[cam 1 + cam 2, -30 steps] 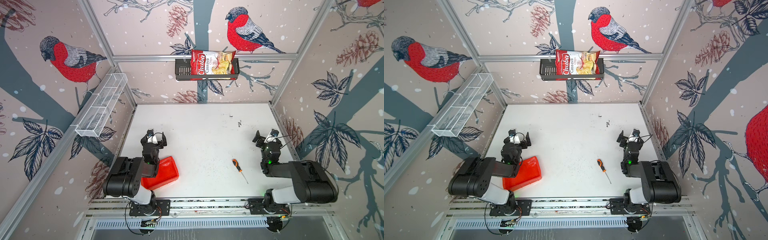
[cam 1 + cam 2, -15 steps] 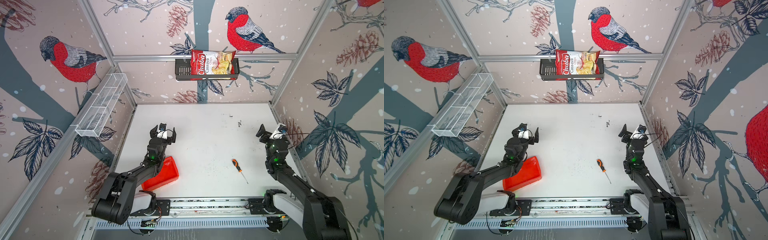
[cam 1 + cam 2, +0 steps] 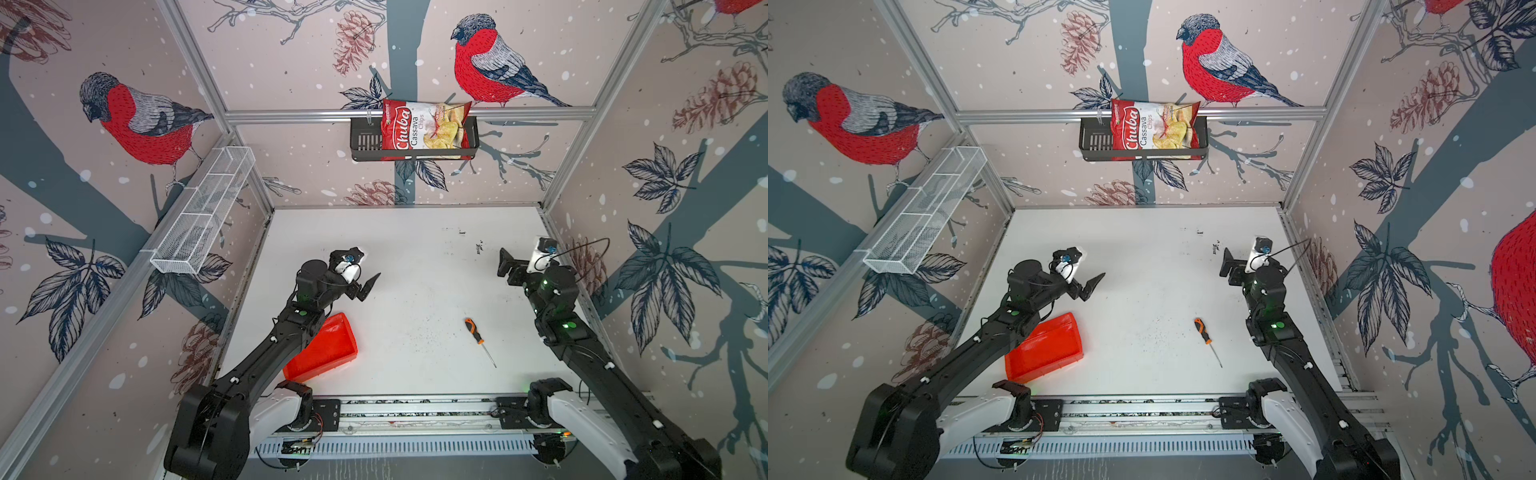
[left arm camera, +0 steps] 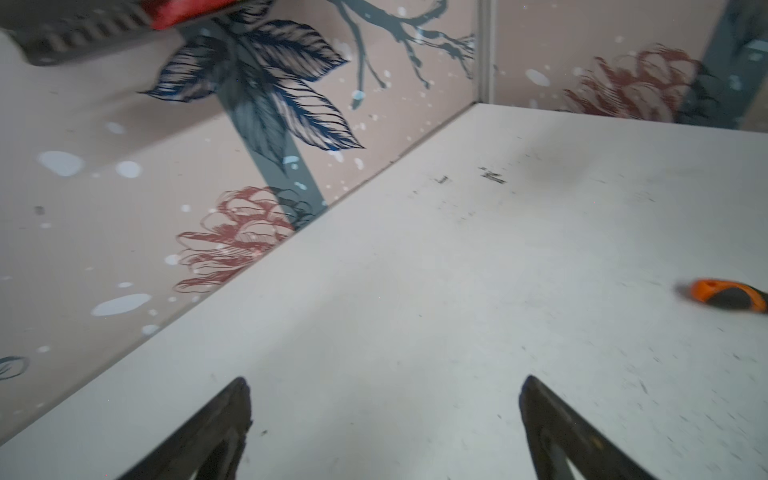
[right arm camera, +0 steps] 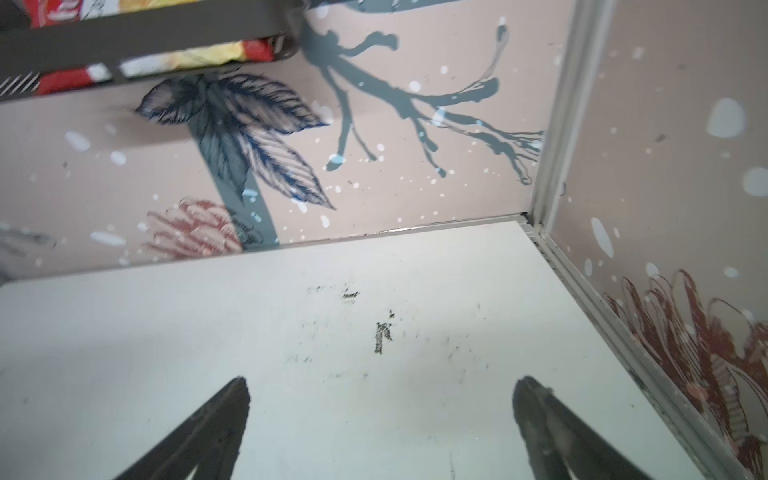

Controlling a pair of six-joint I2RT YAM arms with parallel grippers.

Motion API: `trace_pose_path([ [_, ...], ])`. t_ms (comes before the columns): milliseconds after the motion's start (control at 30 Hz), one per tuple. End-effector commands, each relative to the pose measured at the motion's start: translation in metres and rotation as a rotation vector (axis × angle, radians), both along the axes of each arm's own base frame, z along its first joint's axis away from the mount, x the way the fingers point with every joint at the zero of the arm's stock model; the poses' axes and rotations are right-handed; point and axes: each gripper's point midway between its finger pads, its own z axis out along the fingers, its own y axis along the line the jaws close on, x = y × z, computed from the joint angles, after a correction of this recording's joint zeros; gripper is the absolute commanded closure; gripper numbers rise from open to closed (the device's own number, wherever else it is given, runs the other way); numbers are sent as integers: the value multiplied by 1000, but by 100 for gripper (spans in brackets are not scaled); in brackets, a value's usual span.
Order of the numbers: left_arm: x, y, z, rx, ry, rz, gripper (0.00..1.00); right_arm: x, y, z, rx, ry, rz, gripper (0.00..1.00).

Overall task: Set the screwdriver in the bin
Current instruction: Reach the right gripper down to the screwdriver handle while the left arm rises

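A: Where to find the screwdriver (image 3: pixel 478 334)?

B: Flat on the counter (image 3: pixel 415 257), right of centre and toward the near edge, handle pointing far. Well apart from the red bin (image 3: pixel 332 345) at the near left. Touched by nothing.

A: And as for the left claw (image 3: pixel 368 286) and right claw (image 3: pixel 509 266)?

B: Both spread wide, both empty, hovering farther back than the screwdriver.

A: Likely to go wrong how?

B: Probably by pinching the thin shaft rather than the handle, which could roll or skid it away. Possibly also by letting go short of the bin after the long carry leftward, or by nudging the bin with the left arm passing over its left side.

A: Different from a second ago?

B: Yes. Both arms unfolded and stretched out instead of bunched near their bases. Left claw shifted right, toward the middle; right claw in much the same spot. Screwdriver and bin unmoved.
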Motion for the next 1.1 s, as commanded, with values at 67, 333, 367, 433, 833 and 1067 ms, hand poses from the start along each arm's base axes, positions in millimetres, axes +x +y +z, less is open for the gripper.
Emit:
trace_pose_path([
  [67,-33,-21,-14,14,13,-209,1,-12,38,-28,-122,156,153,1],
  [333,-43,-21,-26,29,-2,-244,1,-37,85,-87,-24,495,162,0],
  [367,-43,-21,-27,31,-3,-247,1,-41,88,-93,-26,532,152,0],
  [433,-46,-23,-29,41,-4,-268,1,-49,90,-105,-50,602,134,1],
  [833,-54,-23,-33,75,-43,-300,1,-94,99,-175,-59,873,144,1],
  [1067,-56,-23,-33,77,-47,-307,1,-108,81,-202,-89,944,70,4],
])
